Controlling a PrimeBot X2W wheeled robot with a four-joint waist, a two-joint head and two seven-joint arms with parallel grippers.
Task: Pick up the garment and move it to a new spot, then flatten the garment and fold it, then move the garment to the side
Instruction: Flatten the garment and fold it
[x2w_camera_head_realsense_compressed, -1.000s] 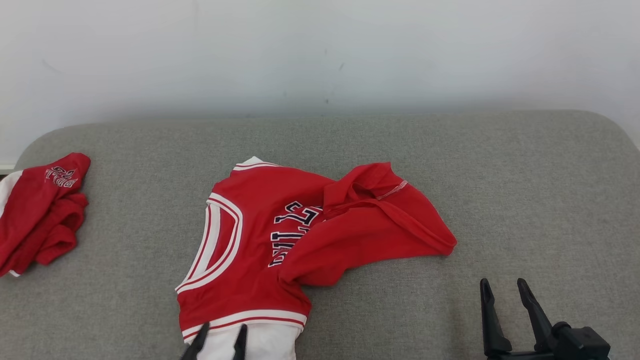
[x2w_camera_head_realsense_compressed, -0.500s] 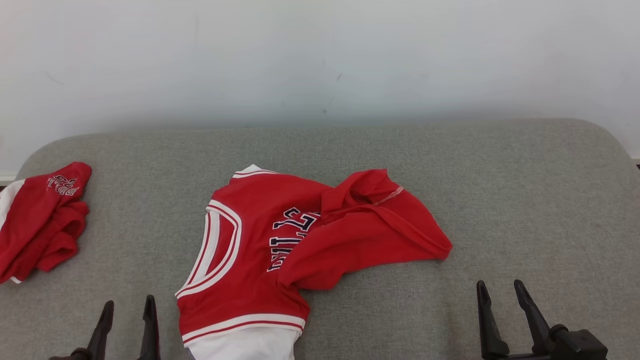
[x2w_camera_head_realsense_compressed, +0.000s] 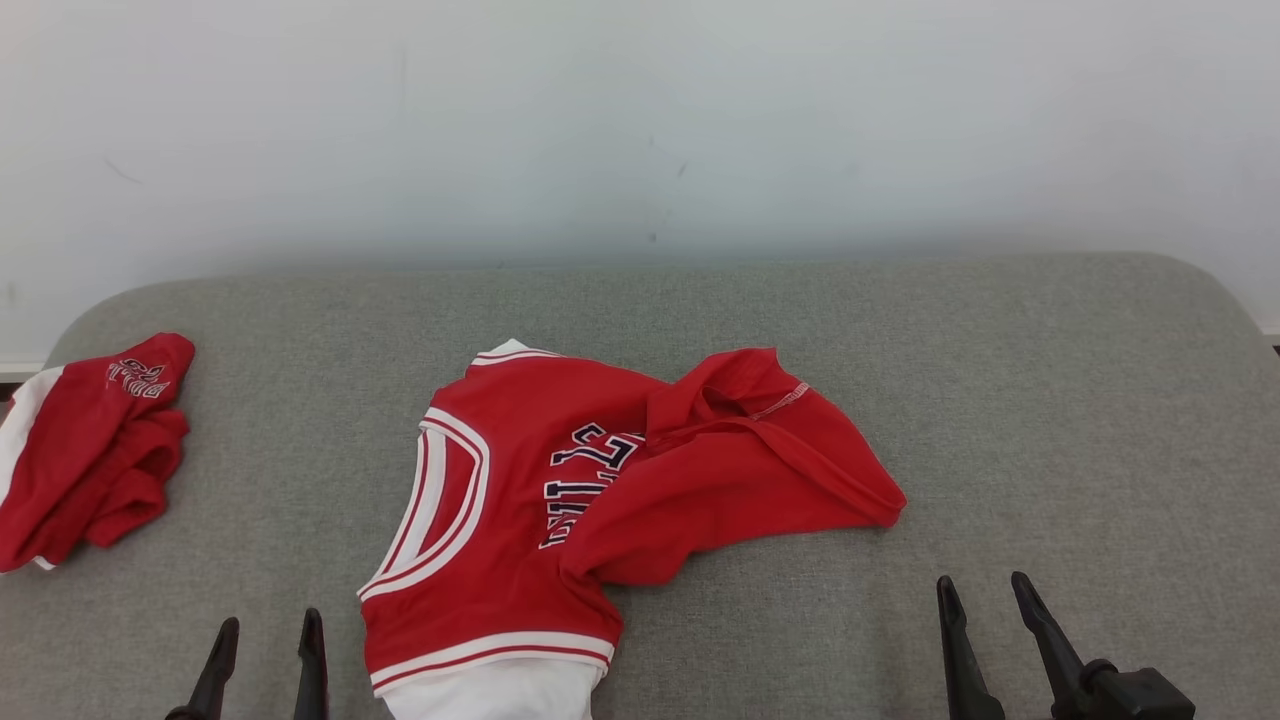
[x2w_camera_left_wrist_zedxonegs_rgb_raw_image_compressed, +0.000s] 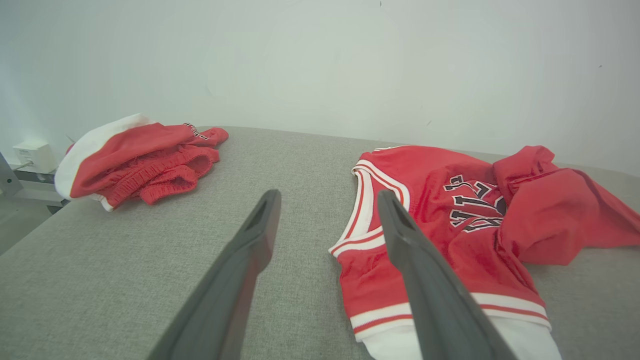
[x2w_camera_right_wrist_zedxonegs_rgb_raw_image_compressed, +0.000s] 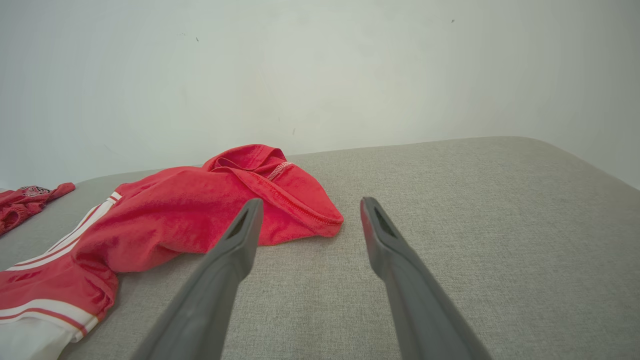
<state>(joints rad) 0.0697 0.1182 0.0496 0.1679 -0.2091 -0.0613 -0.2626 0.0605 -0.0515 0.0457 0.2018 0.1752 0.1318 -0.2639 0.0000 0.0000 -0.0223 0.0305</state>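
The red sleeveless jersey with white-and-red striped trim and dark lettering (x2w_camera_head_realsense_compressed: 500, 560) lies crumpled in the middle of the grey fabric-covered bench (x2w_camera_head_realsense_compressed: 1050, 400), and neither pincer touches it. Far to the left of the jersey, at the bench's left edge, sits a bunched red-and-white garment with small lettering (x2w_camera_head_realsense_compressed: 90, 450), well apart from it. Just left of the jersey's near corner stands the left pincer (x2w_camera_head_realsense_compressed: 270, 625), its two dark fingers spread wide with nothing between them. On the jersey itself, the white-banded neckline faces left and a patch of white fabric shows at the near edge. The jersey's right half is folded back over part of the lettering, with a stitched hem showing along the top of that fold. To the right of the jersey and clear of its red tip, the right pincer (x2w_camera_head_realsense_compressed: 980, 585) stands over bare grey fabric, fingers parted and empty. Behind the jersey rises a plain pale wall (x2w_camera_head_realsense_compressed: 640, 120)
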